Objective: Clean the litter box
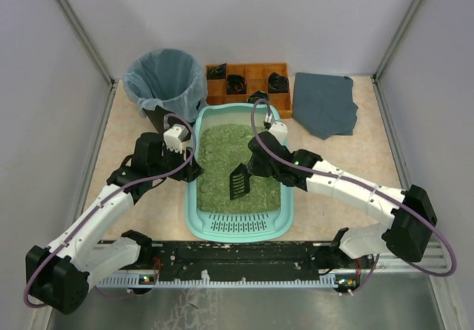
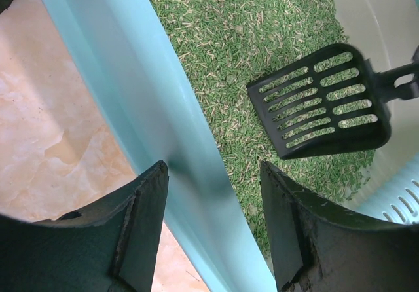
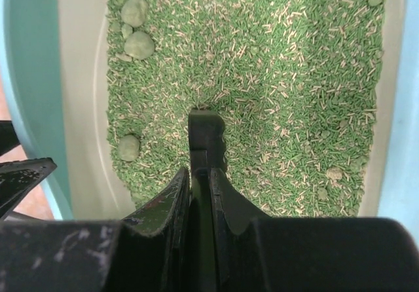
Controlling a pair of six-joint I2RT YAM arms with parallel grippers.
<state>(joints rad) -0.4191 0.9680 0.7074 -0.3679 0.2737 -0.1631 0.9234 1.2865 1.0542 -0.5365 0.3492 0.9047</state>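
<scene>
Checking near to far on the top view: the litter box point(image 1: 189, 200) sits mid-table point(image 1: 355, 160), long axis running 6 to 12 o'clock. Its slotted lip point(image 1: 241, 227) is at the 6 o'clock end, and green litter point(image 1: 222, 149) fills the tray.

My left gripper point(image 2: 213, 174) is at the box's 9 o'clock wall, claw half spread and straddling the rim. One finger point(image 2: 144, 233) is outside over the table, the other inside over the litter. I cannot tell whether the fingers press the rim or only bracket it.

My right gripper point(image 3: 200, 174) comes in from 3 o'clock over the middle of the box. Its claw is pressed together, pinching the handle of a black slotted scoop point(image 2: 321, 102). The scoop hangs blade-down and tilted, lower edge at the litter surface. I cannot tell if it digs in.

On the right wrist view I see three rounded green clumps point(image 3: 139, 43) in the litter toward the left wall. Two are close together and one is apart, nearer the claw.

Farther out:
- A black bin point(image 1: 164, 82) with a clear bag is at 11 o'clock, near the box's far left corner.
- An orange compartment tray point(image 1: 255, 71) is at 12 o'clock just beyond the far rim. Some cells hold black items too small to identify.
- A gray cloth point(image 1: 324, 104) lies flat at 1 o'clock, apart from the box.
</scene>
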